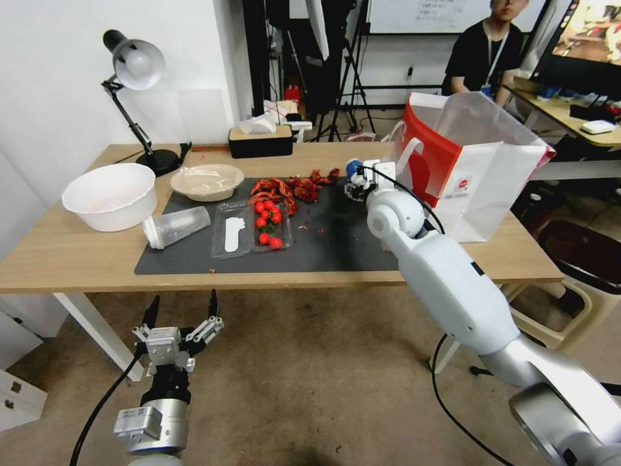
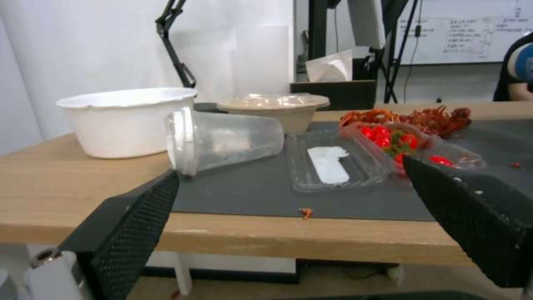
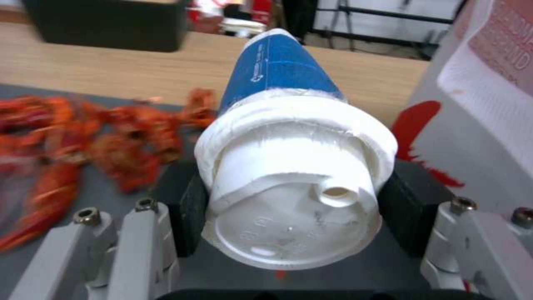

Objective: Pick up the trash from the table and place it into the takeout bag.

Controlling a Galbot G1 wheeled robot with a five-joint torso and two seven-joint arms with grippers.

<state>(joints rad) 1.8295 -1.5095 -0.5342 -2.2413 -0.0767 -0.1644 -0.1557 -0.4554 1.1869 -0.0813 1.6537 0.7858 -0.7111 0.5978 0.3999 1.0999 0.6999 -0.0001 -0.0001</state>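
My right gripper (image 1: 358, 183) is over the far right part of the dark mat (image 1: 336, 246), close beside the red-and-white takeout bag (image 1: 479, 175). It is shut on the blue-and-white lidded cup (image 3: 294, 166), whose white lid faces the wrist camera between the black pads (image 3: 186, 208). A clear plastic cup (image 1: 174, 226) lies on its side at the mat's left edge, also seen as the clear cup (image 2: 222, 139). The beige film-covered bowl (image 1: 207, 181) stands behind it. My left gripper (image 1: 181, 314) is held open in front of the table's front edge (image 1: 259, 279), empty.
A white bowl (image 1: 110, 194) sits at the left of the table. An open clear box with cherry tomatoes (image 1: 252, 226) and a heap of red crayfish shells (image 1: 294, 188) lie on the mat. A desk lamp (image 1: 136, 65) and a black tissue box (image 1: 260, 139) stand at the back.
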